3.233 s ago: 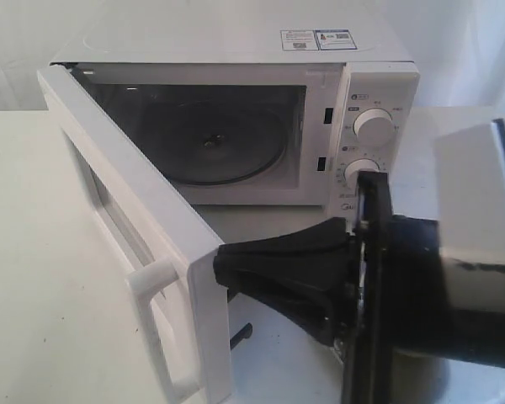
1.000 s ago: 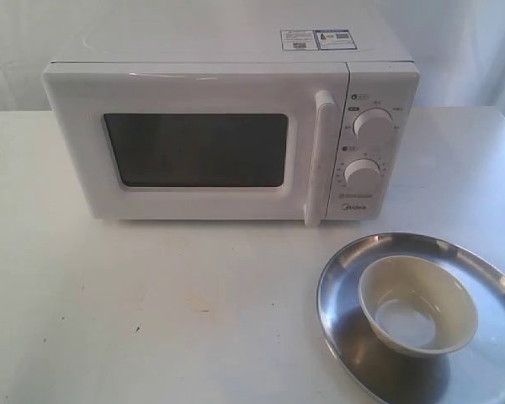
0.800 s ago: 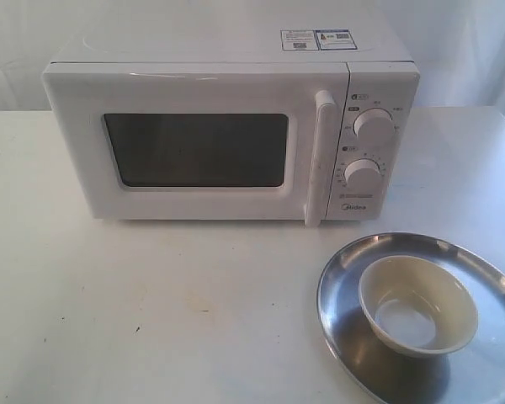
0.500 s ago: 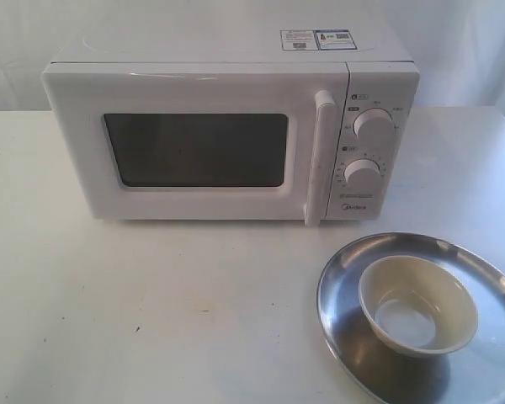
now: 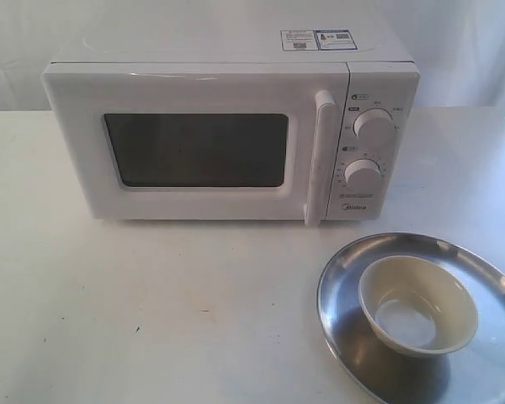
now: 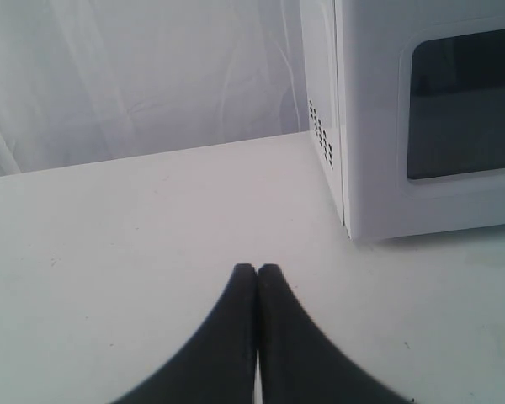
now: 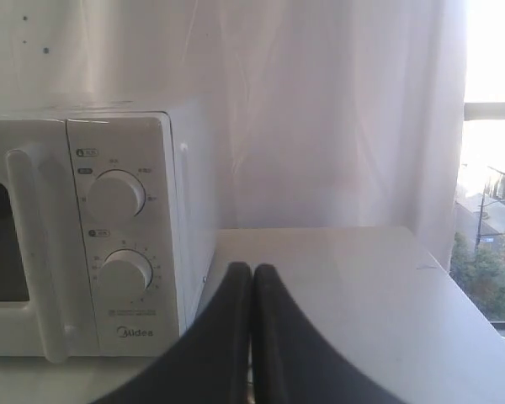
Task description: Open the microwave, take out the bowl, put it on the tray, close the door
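The white microwave (image 5: 227, 126) stands at the back of the table with its door (image 5: 194, 147) closed, the bar handle (image 5: 320, 156) upright beside the two knobs. In front of it to the right, the cream bowl (image 5: 417, 305) sits upright inside the silver tray (image 5: 353, 337). Neither arm shows in the exterior view. My left gripper (image 6: 257, 269) is shut and empty, high over the table off the microwave's (image 6: 421, 118) left corner. My right gripper (image 7: 252, 268) is shut and empty too, to the right of the microwave's (image 7: 109, 236) knob panel.
White curtains hang behind the table. A window (image 7: 492, 194) lies past the table's right edge (image 7: 438, 269). Bare tabletop (image 5: 151, 320) stretches in front of the microwave on the left.
The door, open with my right arm in front about three seconds ago, is closed. A dark sliver of the arm at the right edge earlier has left the view.
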{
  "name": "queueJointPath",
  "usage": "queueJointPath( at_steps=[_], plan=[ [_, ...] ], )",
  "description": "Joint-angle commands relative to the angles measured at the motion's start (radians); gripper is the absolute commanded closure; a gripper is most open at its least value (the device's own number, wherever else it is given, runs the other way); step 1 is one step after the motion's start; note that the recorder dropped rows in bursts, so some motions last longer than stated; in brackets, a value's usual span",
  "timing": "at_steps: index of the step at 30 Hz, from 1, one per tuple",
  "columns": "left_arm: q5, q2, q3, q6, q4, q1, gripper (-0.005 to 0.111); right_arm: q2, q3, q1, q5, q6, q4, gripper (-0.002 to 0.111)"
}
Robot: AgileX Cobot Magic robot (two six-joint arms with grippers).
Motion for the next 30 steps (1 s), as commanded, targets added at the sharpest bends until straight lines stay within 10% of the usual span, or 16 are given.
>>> queueJointPath(
  at_steps=[1,14,30],
  plan=[
    [-0.004,-0.002,-0.003,0.0,-0.008,-0.004,0.107,-0.005,0.005,-0.004,0.004,-0.01,-0.011,0.108],
    [-0.004,-0.002,-0.003,0.0,-0.008,-0.004,0.107,-0.005,0.005,-0.004,0.078,-0.061,0.106,0.108],
    [-0.004,-0.002,-0.003,0.0,-0.008,-0.004,0.107,-0.026,0.005,-0.004,-0.182,-1.279,1.118,0.108]
  ],
)
